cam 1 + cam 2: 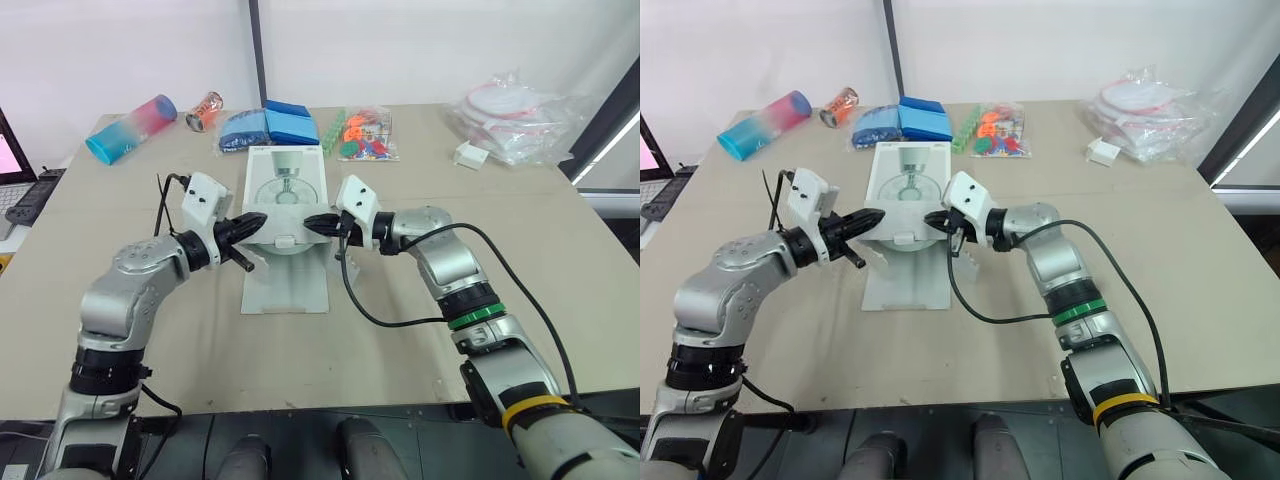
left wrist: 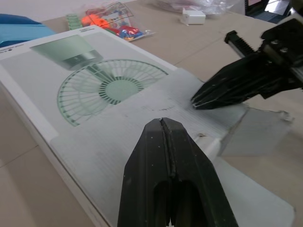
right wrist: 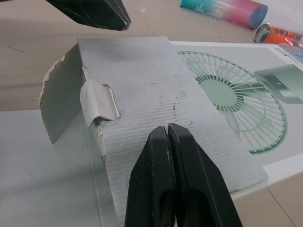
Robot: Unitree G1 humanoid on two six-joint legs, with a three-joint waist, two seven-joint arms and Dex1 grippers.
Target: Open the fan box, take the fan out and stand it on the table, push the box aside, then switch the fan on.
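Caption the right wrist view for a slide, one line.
Right hand, fingers shut, aimed at the grey corrugated flap folded over the white green-printed cardboard fan box; left hand opposite.

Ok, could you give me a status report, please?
Left gripper and right gripper shut, at near end of fan box. Front flap open on table. Blue packets beyond box.

Robot test room or lab, not a home.
- Bare white walls (image 1: 120, 50), with a dark upright strip (image 1: 256, 50) at the join.
- One plain beige counter (image 1: 560, 260).
- Unrelated props along its far edge: pink-and-blue cylinder (image 1: 131, 128), drinks can (image 1: 204, 110), blue packs (image 1: 270, 125), bag of coloured toys (image 1: 365, 135), clear plastic bags (image 1: 515, 115).
- Laptop (image 1: 10, 165), screen lit, off the left end.
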